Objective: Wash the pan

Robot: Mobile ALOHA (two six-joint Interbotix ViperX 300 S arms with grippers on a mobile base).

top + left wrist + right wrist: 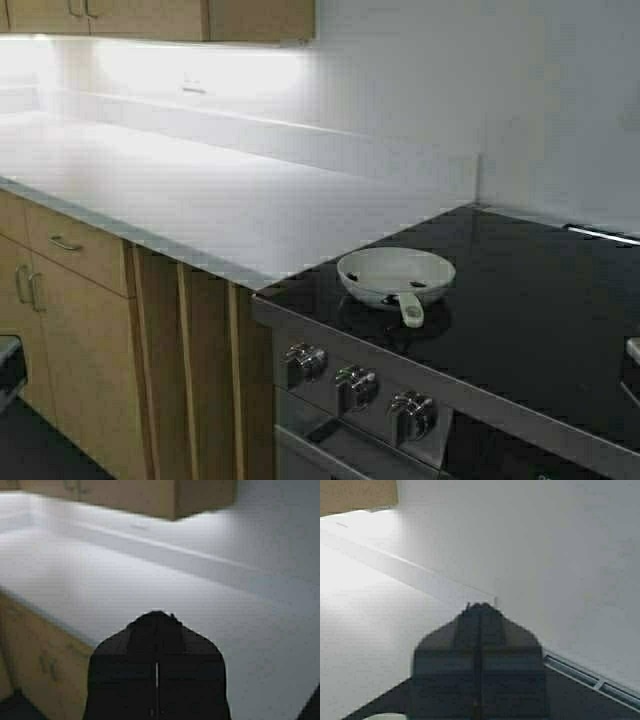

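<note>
Sitting on the black glass stovetop (520,300), near its front left corner and just beside the white surface (200,190), the pan (395,277) is untouched and well apart from both arms. Its bowl is upright and level, with a few dark specks inside. The stubby handle (410,310) points toward you and slightly to the right, so the long axis runs from the back of the stove to the front edge above the knobs (355,385).

Your left gripper (157,672) hangs in front of the cabinets with its jaws pressed together, only a thin seam between them. The right gripper (479,665) is also clenched, near the front of the stove.

Watch these risks. You must part the jaws before reaching, or they will shove the pan instead of taking it. The glass is probably slick and the pan light, so a nudge on the handle could spin it or slide it toward the front edge. The handle is short, so a grip near its tip may let the bowl droop. No sink shows in any view, so you may have to carry the pan while driving.
</note>
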